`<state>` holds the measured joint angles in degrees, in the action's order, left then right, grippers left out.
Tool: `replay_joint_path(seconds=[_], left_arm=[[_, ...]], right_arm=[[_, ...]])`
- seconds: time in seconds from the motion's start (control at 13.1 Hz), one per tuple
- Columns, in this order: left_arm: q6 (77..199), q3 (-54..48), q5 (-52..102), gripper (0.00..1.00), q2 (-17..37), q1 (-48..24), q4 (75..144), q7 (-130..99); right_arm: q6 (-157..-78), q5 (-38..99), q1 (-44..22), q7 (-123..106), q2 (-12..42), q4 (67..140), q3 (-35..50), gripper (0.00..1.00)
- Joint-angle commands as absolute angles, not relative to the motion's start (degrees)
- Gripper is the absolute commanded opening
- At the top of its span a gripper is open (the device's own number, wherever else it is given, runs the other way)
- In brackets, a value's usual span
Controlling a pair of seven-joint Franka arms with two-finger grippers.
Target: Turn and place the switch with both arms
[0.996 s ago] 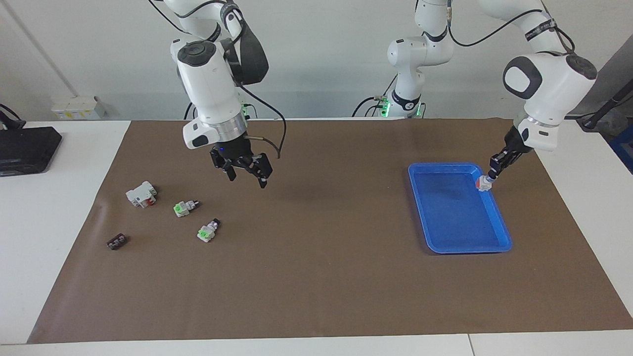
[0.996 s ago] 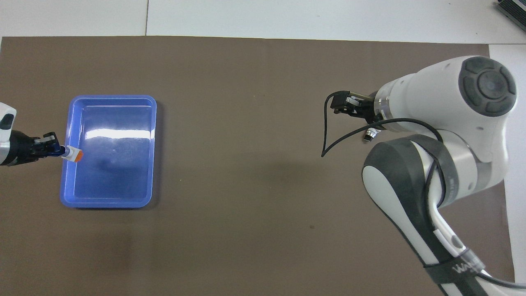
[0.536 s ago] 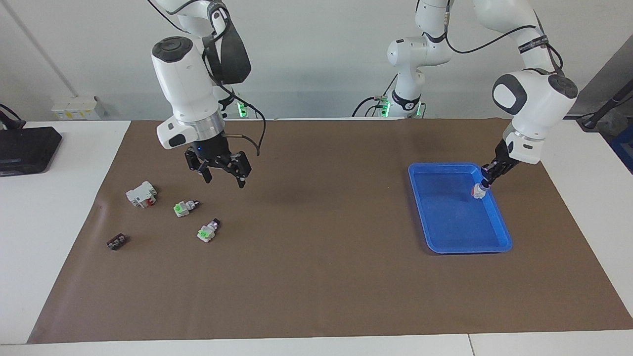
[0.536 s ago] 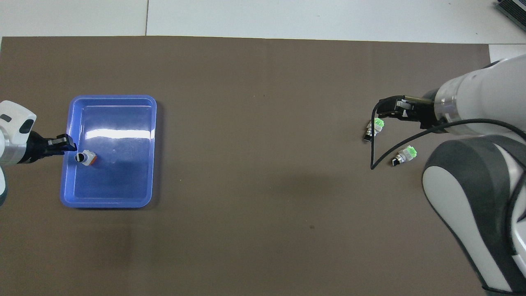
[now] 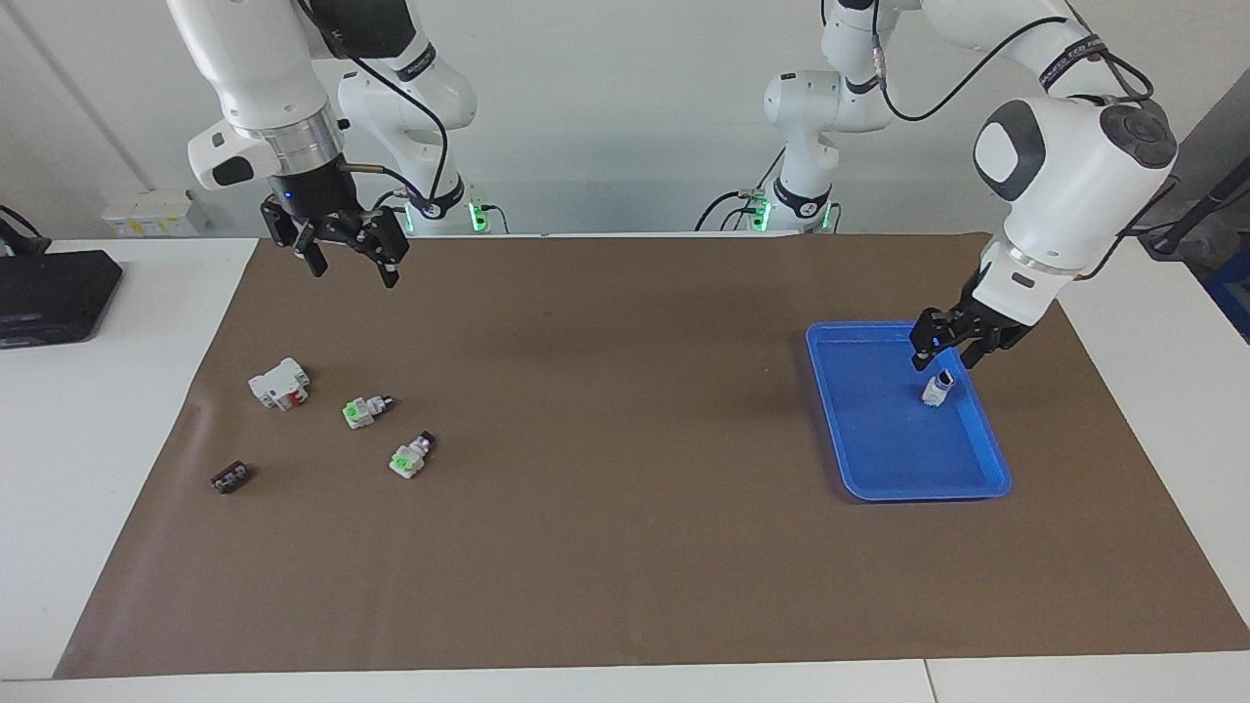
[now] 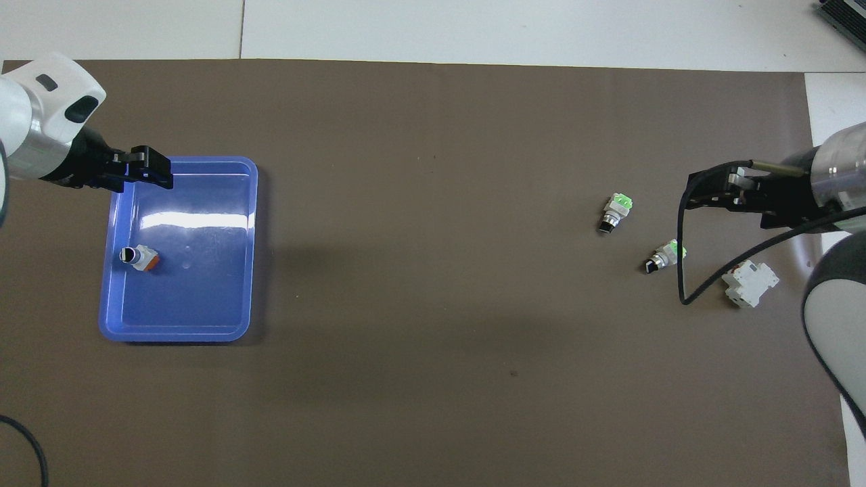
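Note:
The switch, white-grey with an orange part and a dark tip, lies free in the blue tray, close to the wall toward the left arm's end of the table. My left gripper hangs open well above the tray, apart from the switch, with nothing between its fingers. My right gripper is raised high over the mat at the right arm's end, open and holding nothing.
Two green-topped switches, a white block with red and a small dark piece lie on the brown mat at the right arm's end. A black device sits on the white table beside the mat.
The left gripper opened, let the switch drop into the tray and rose a little. The right arm lifted and swung away toward its end of the table, uncovering the green switches.

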<state>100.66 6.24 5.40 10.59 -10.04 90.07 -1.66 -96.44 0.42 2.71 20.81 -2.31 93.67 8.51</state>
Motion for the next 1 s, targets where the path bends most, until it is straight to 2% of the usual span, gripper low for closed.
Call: replay_joint_path(seconds=[0.0,0.23,0.54,0.69,0.77,0.92], left_arm=[[89.42,6.94,2.21,0.74,13.54,-11.42,79.92,-1.32],[81.94,7.56,0.27,0.73,12.22,-11.08,77.78,5.15],[83.22,7.73,-1.94,0.77,9.41,-10.72,78.22,8.79],[84.2,7.73,-1.5,0.94,9.05,-10.72,79.01,8.61],[84.11,7.73,-1.49,0.99,8.88,-10.81,79.01,8.44],[83.68,7.73,-1.23,0.99,9.05,-11.07,78.75,8.26]], right_arm=[[-94.92,-0.61,4.74,19.25,-3.6,93.43,8.44,1.0],[-93.25,-0.62,7.73,11.63,-4.04,93.25,8.09,1.0],[-92.55,-2.54,0.89,10.11,-4.04,92.99,0.11,1.0],[-92.46,-2.29,0.62,10.02,-4.22,93.34,-0.17,1.0],[-92.37,-2.2,0.53,10.11,-4.65,94.21,-0.26,1.0],[-92.81,-1.85,0.53,10.2,-4.75,94.83,-0.18,1.0]])
